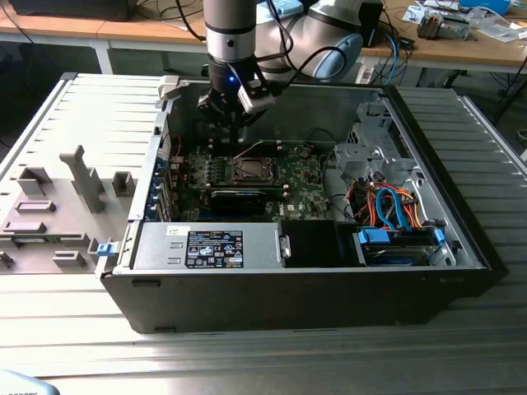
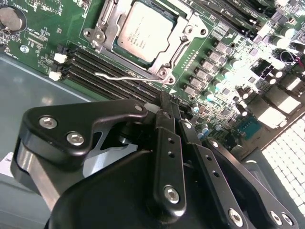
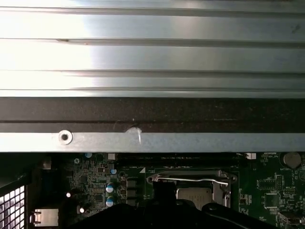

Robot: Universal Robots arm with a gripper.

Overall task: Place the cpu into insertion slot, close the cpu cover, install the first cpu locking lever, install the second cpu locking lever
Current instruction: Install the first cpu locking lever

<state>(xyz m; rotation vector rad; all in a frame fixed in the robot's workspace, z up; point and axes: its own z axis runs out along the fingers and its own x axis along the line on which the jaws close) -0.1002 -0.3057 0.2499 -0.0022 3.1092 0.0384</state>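
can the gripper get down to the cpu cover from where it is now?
Probably yes. The gripper hangs above the motherboard inside the open case, and nothing stands between it and the cpu cover in the second wrist view.

A silver-grey cylindrical arm (image 1: 230, 20) is seen in the exterior view, ringed by a black band, with a rounded grey joint housing and pale blue cap at about three o'clock from it. A small blue light is lit on the black wrist section below. Black cables are looped beside the arm. The gripper (image 2: 167, 107) is shown in the second wrist view as matte black linkage bars, fastened with silver hex-socket screws, over a brushed metal body; its fingertips appear narrow, though partly hidden.
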